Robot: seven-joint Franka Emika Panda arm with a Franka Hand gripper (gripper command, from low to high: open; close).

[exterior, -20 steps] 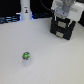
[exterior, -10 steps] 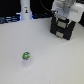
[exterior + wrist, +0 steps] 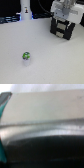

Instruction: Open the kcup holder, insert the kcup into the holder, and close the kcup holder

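Note:
The kcup [image 3: 26,56], a tiny white pod with a green top, stands alone on the white table [image 3: 52,62] toward the exterior view's left. The kcup holder [image 3: 61,31], a black box with grey front panels, stands at the far right of that view. My white gripper [image 3: 62,18] hangs right over the holder's top, at or touching it. Its fingers are too blurred to tell open from shut. The wrist view is filled with a blurred grey surface [image 3: 45,114] above a dark band [image 3: 45,151], which I take for the holder seen close up. The kcup is out of the wrist view.
A white bottle-shaped post [image 3: 25,10] stands at the back on the exterior view's left, against a dark background. A teal patch [image 3: 3,114] shows at one edge of the wrist view.

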